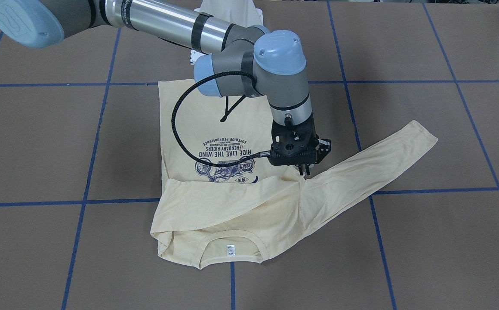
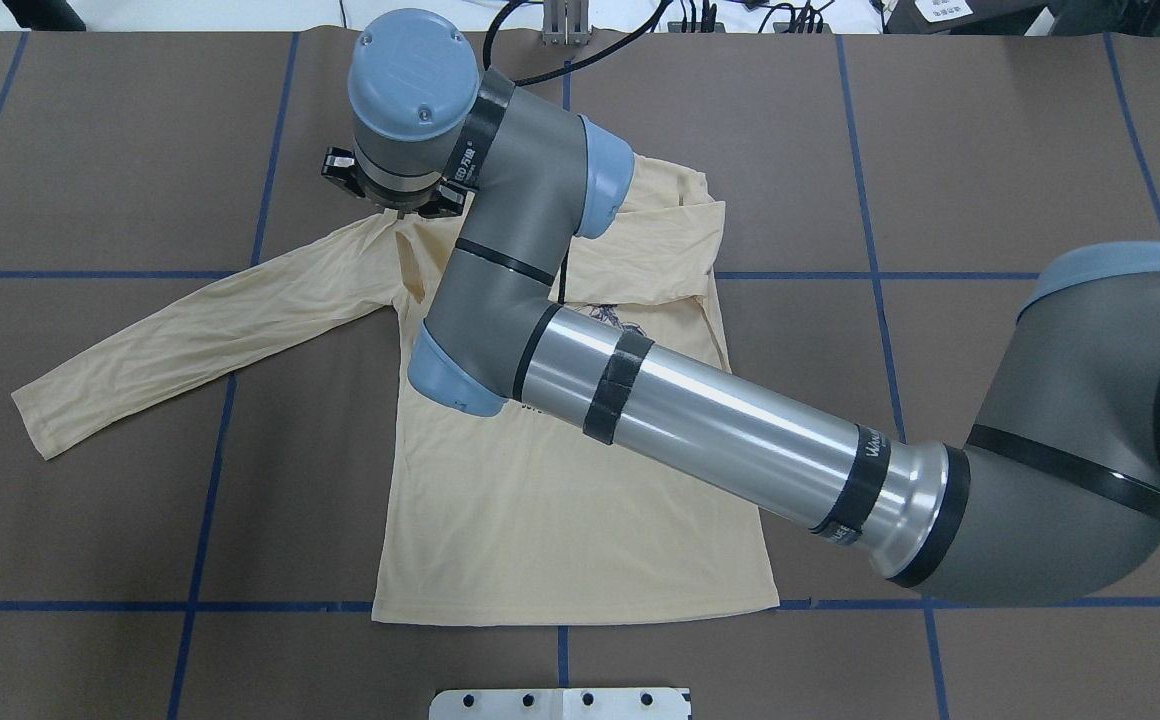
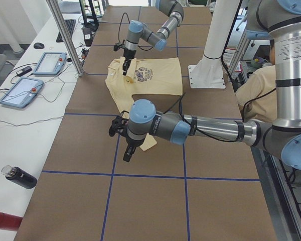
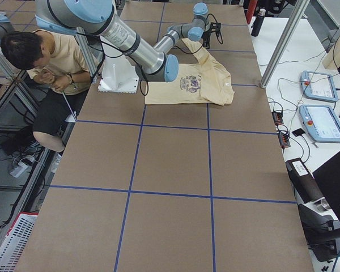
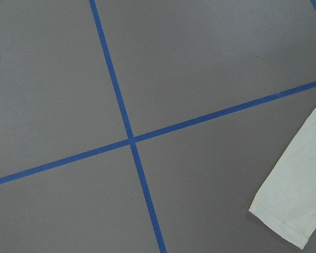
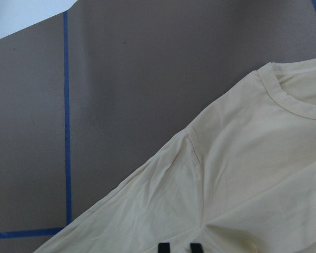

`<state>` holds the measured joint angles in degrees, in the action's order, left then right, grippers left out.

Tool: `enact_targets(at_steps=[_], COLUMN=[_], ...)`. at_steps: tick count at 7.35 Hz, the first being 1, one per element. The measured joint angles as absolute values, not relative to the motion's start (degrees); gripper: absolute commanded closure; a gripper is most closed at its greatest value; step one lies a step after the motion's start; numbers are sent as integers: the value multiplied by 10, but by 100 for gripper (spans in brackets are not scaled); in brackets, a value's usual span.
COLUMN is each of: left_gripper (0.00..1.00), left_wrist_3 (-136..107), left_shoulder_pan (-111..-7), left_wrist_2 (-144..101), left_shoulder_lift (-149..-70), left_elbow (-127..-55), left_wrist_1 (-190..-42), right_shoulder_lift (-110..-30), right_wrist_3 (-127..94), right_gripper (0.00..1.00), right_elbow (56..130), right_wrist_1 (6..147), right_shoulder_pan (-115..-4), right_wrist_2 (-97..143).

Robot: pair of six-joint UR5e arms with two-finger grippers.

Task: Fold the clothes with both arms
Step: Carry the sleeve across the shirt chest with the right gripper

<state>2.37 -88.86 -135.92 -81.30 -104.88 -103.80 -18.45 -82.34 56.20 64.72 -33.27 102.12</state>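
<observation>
The T-shirt [image 2: 560, 520] lay print-up on the table [image 1: 426, 241]. Its body was spread flat on the robot's side of the right gripper [image 1: 305, 171], and one sleeve [image 1: 215, 193] was folded across the chest. The other sleeve [image 1: 374, 159] ran out from under that gripper toward the left gripper [image 3: 126, 154]. You had the right gripper's jaws drawn nearly together at the shoulder seam, with the knit puckered up toward them, and I read it as letting go of the folded sleeve's cuff end there (the arm reached across the whole body). Whether the left gripper was open or closed I could not tell. It hung above the table with the cuff [image 5: 295, 205] just off to one side.

The step in hand looked like folding that second sleeve in. To do it well you needed the left gripper shifted over the cuff before it came down, with both layers taken in one bite. The sleeve was best carried low toward the right gripper, so the thin knit did not drag the body askew, and the right gripper moved clear after letting go of the first sleeve.

No container held the shirt. Far beyond the left gripper, on the side bench [image 3: 35, 150], lay a black bottle [image 3: 20, 176] and a red one [image 3: 1, 221]; what was in them could not be seen.
</observation>
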Motion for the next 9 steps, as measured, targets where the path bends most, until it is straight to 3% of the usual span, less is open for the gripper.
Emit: enact_targets(at_steps=[1,3,5,6,9], left_gripper=[1,1,1,1,1], left_wrist_3=[24,20,-17,-43,-188], left_shoulder_pan=[-889,-887,-875,-861,-756], left_wrist_2=[-1368,-1393,-1403,-1403,-1384], left_shoulder_lift=[-813,-815,-827,-836,-848], left_elbow=[-1048,-1047,-1041,-1029,-954], left_wrist_1=[-1038,-1038,-1039,-1048,-1225], right_shoulder_lift=[-167,-149,-149,-173,-346], right_wrist_3=[-825,-833,-869,-881,-886], right_gripper=[4,1,1,1,2], right_elbow=[528,497,512,563,793], right_wrist_1=[623,605,624,673,763], right_shoulder_pan=[-332,-333,-339,-348,-373], right_wrist_2=[1019,1018,1030,1051,1104])
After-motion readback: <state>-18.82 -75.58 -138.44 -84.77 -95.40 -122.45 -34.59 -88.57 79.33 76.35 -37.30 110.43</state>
